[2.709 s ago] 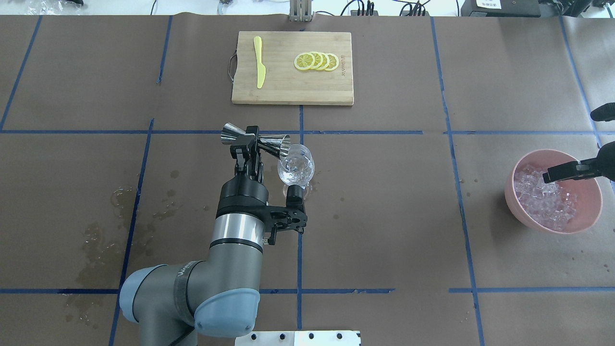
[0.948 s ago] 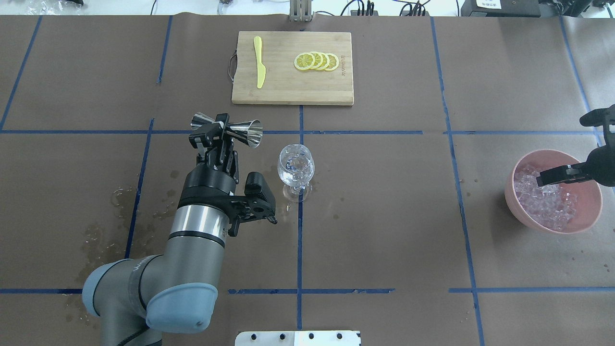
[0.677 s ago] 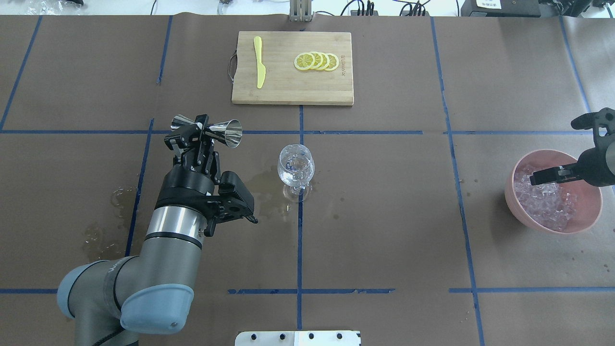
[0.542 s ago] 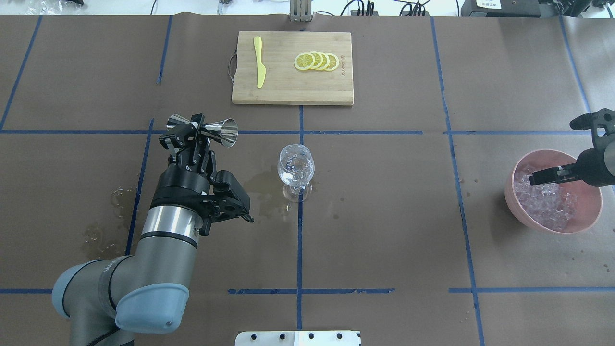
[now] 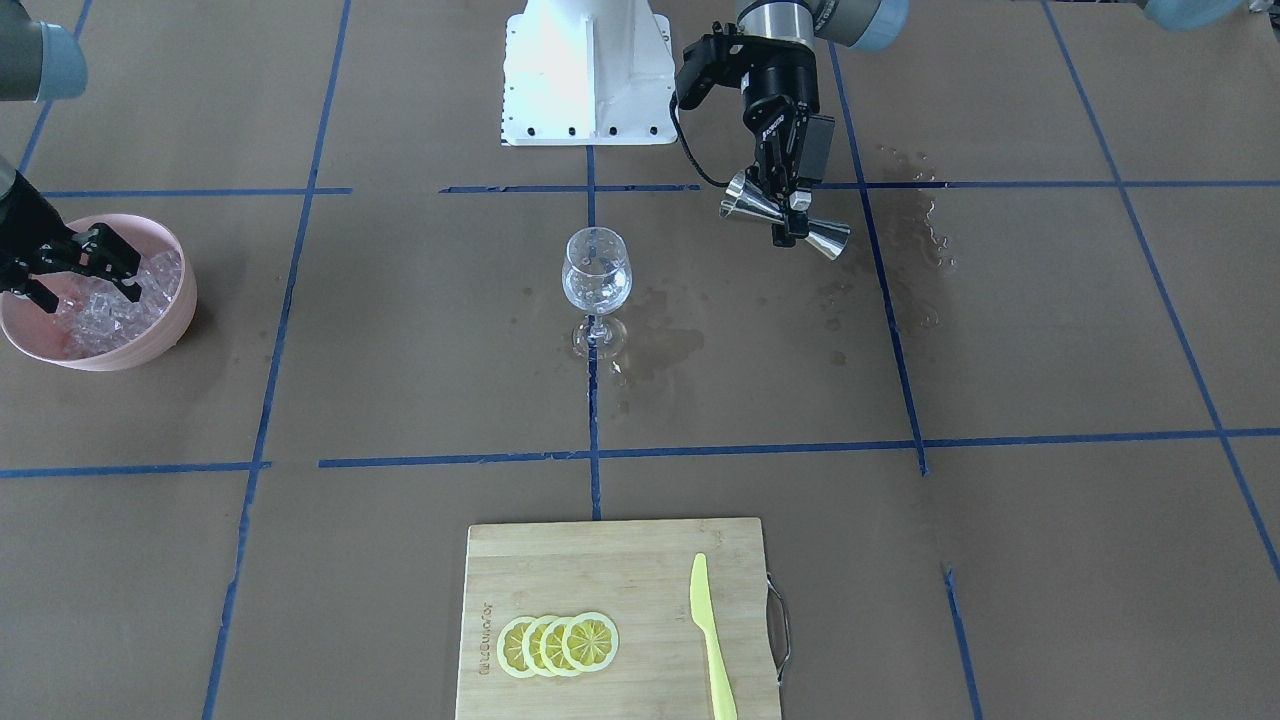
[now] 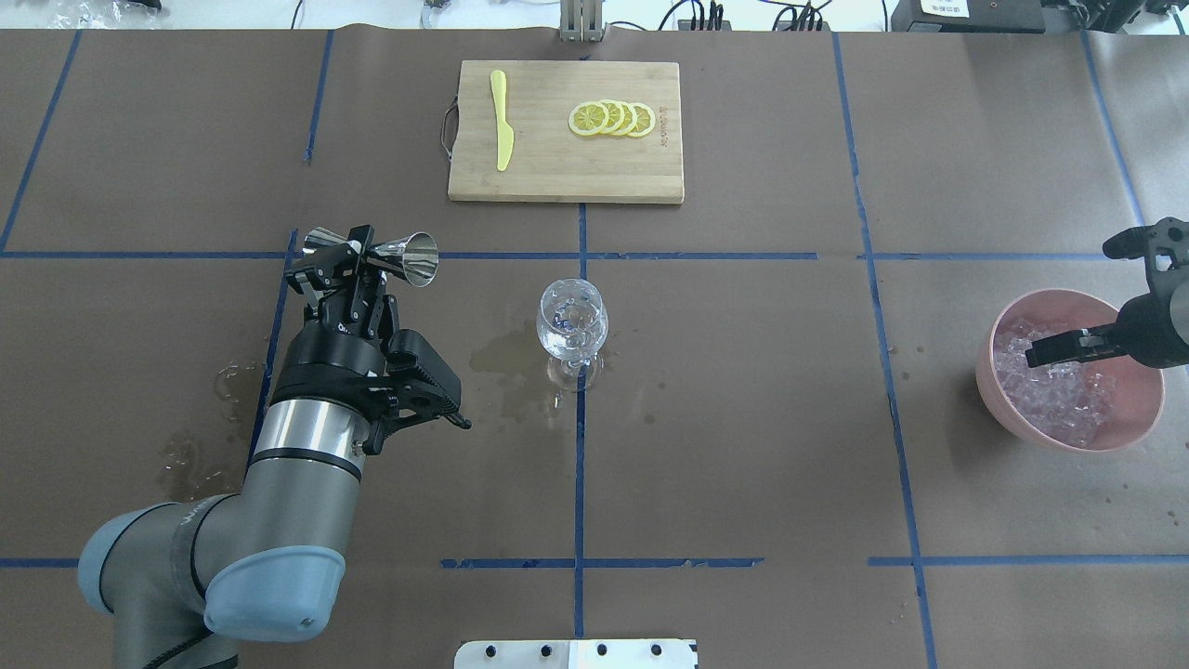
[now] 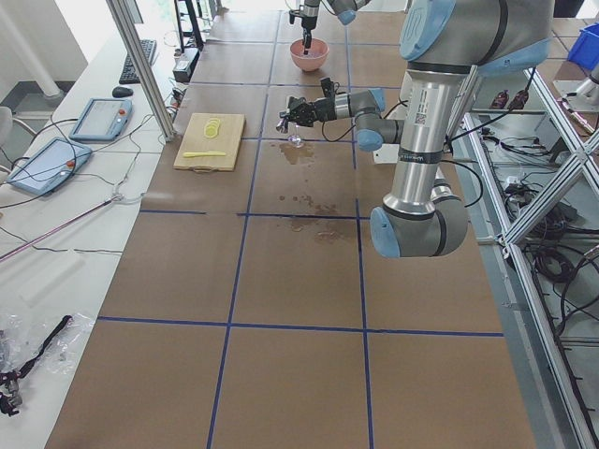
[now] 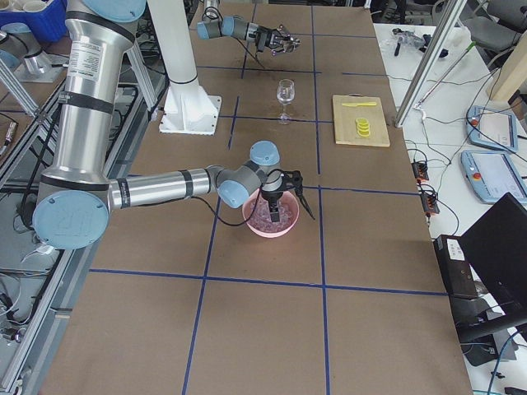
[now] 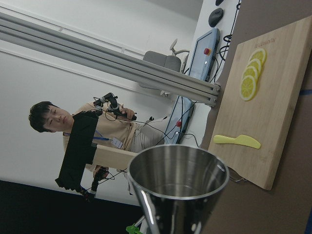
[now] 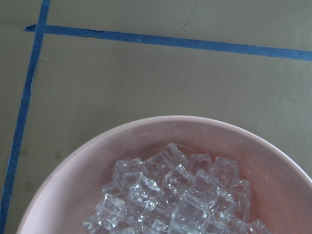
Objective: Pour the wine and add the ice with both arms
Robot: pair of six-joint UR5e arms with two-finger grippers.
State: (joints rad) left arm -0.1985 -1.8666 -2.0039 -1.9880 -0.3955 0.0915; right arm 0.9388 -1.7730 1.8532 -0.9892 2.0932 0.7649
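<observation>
Left gripper (image 6: 358, 256) has carried the jigger (image 6: 418, 259) away from the glass (image 6: 572, 316)

The silver-grey tubular left arm (image 6: 302, 465) and right arm (image 8: 156, 188) are jointed with pale blue caps. A black two-finger left claw (image 6: 356, 255) and right claw (image 5: 88, 280) are fitted, and a white box-like pedestal (image 5: 585, 70) is dotted with dark screws.

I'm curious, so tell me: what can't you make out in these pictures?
- How full the glass is: overhead view, clear, too small.
- Whether the right claw touches the ice: overhead view, too small.
- How the left claw holds the jigger: left wrist view, cut off below.
</observation>
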